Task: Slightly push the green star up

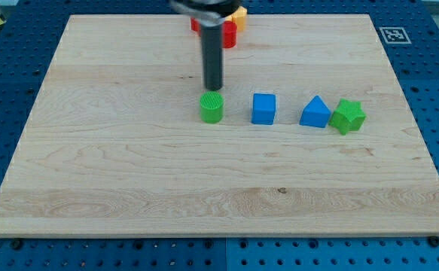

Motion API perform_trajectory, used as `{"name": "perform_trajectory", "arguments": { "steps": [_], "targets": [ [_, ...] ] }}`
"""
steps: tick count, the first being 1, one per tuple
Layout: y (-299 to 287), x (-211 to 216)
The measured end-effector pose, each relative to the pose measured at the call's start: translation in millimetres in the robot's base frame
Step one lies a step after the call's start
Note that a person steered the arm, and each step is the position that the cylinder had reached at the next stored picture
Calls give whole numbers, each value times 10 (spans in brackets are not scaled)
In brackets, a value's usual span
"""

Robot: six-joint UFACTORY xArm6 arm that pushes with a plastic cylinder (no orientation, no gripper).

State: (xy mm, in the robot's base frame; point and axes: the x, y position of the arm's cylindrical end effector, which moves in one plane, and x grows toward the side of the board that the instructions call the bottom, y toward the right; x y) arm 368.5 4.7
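The green star lies at the view's right on the wooden board, touching the right side of a blue triangle block. My tip is the lower end of the dark rod. It stands just above a green cylinder near the board's middle, far to the left of the green star. A blue cube sits between the green cylinder and the blue triangle.
A red block and a yellow block sit at the view's top behind the rod, partly hidden. A marker tag is off the board's top right corner, on the blue perforated table.
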Motion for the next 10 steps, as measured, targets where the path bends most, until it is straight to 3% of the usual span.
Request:
{"name": "perform_trajectory", "arguments": {
  "steps": [2, 3, 4, 5, 7, 10],
  "targets": [
    [1694, -93],
    [2586, 448],
    [2728, 1298],
    [2539, 1673],
    [1926, 1433],
    [1952, 1232]
  ]
}}
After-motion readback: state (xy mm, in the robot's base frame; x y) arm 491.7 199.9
